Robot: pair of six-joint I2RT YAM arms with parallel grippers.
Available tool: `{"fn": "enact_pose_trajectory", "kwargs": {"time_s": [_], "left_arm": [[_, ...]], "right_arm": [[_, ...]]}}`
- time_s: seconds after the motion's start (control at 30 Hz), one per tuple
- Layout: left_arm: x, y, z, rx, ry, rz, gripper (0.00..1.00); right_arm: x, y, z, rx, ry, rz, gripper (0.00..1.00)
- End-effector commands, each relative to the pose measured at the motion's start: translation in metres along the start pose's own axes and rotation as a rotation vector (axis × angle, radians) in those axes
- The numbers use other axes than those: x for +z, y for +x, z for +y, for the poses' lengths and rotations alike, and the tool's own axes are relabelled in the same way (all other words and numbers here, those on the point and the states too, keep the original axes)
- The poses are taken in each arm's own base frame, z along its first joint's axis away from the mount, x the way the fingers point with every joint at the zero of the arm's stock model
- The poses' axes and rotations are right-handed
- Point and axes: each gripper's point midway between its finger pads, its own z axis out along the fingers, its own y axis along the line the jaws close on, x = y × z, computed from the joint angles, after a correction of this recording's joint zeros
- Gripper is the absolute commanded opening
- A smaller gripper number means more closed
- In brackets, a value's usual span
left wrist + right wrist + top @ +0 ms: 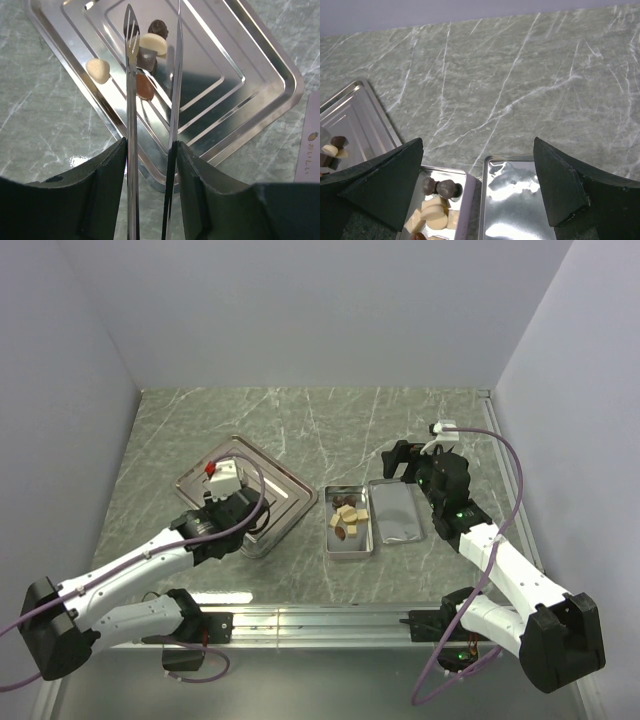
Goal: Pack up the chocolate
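Observation:
Several chocolate lumps lie on the ridged steel tray (260,65): a cream one (98,70), a cream one (153,44), a dark one (158,27) and a brown one (145,86). My left gripper (150,150) is shut on metal tongs (131,100), whose blades stand slightly apart over these lumps. More dark and cream chocolates (437,205) lie in the open tin (350,521). My right gripper (477,150) is open and empty, hovering above the tin and its lid (520,200). In the top view the left gripper (228,502) is over the tray (290,490) and the right gripper (400,462) is behind the lid.
The lid (397,510) lies upside down, silver side up, just right of the tin. White walls enclose the marble table on three sides. A metal rail (320,618) runs along the near edge.

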Motion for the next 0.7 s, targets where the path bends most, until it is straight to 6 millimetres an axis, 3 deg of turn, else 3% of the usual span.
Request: {"fn": "enact_pose_trajectory", "kwargs": {"time_s": [0.0,0.43,0.67], "left_arm": [[0.003,-0.002,-0.013,0.006,0.03,0.001,0.49],[0.018,0.012,-0.014,0.041,0.021,0.067,0.5],[0.017,0.01,-0.013,0.034,0.023,0.059,0.49]], "right_arm": [[-0.001,-0.029,0.005,0.001,-0.008,-0.079,0.97],[-0.001,-0.029,0.005,0.001,-0.007,-0.077,0.97],[0.001,-0.029,0.004,-0.001,-0.002,-0.072,0.97]]}}
